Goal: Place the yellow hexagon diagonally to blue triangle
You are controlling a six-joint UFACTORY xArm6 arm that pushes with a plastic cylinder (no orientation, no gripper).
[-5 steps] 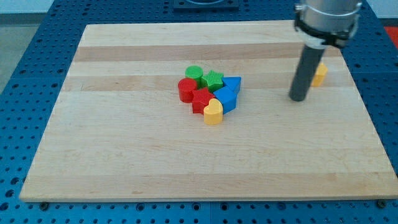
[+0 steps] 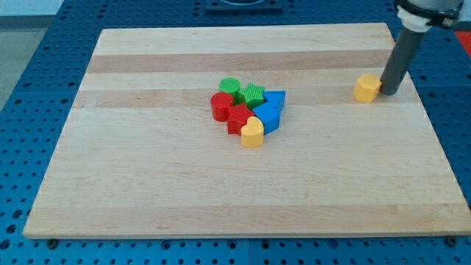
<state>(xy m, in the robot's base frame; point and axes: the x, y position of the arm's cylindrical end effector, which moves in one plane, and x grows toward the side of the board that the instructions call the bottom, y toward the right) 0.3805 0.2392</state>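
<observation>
The yellow hexagon point(image 2: 366, 87) lies on the wooden board toward the view's right. My tip point(image 2: 388, 92) stands right beside its right side, touching or nearly touching it. The blue triangle point(image 2: 275, 98) sits at the right edge of a tight cluster near the board's middle, far to the left of the hexagon. The rod rises up out of the view's top right.
The cluster holds a green cylinder point(image 2: 229, 87), a green star point(image 2: 252, 93), a red cylinder point(image 2: 221, 107), a red star point(image 2: 238, 118), a blue block point(image 2: 268, 116) and a yellow heart point(image 2: 252, 132). The wooden board point(image 2: 147, 169) lies on a blue perforated table.
My tip has moved from the left of the yellow hexagon, up and right, to its right side. The hexagon now shows fully and sits slightly further left.
</observation>
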